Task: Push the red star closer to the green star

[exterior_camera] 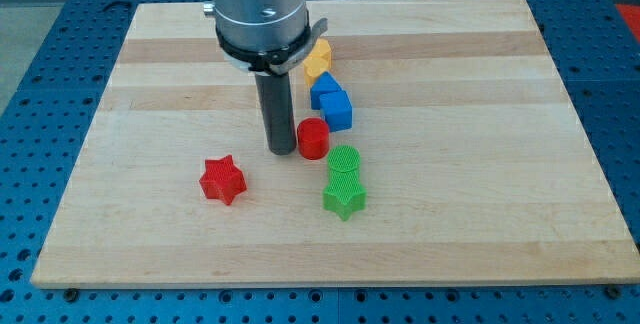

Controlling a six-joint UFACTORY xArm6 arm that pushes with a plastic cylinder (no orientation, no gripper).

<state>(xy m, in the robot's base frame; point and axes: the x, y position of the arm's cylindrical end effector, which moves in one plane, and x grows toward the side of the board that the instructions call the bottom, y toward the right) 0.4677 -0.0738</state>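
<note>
With no pincer to report, my tip [281,150] stands just left of the red cylinder [313,138], above the red star [222,180]; next it must round that star's left and shove rightward toward the green star [345,199].

A single camera looks down at a slant from beyond the view's bottom edge of the wooden board [480,214], facing across it toward the far edge at the view's top. It sits near enough that the board almost fills the frame, with only strips of the blue perforated table [40,84] around it. My tip [281,151] lands just left of the frame's middle, and the arm's grey housing [257,4] above it runs out of the top edge.
</note>
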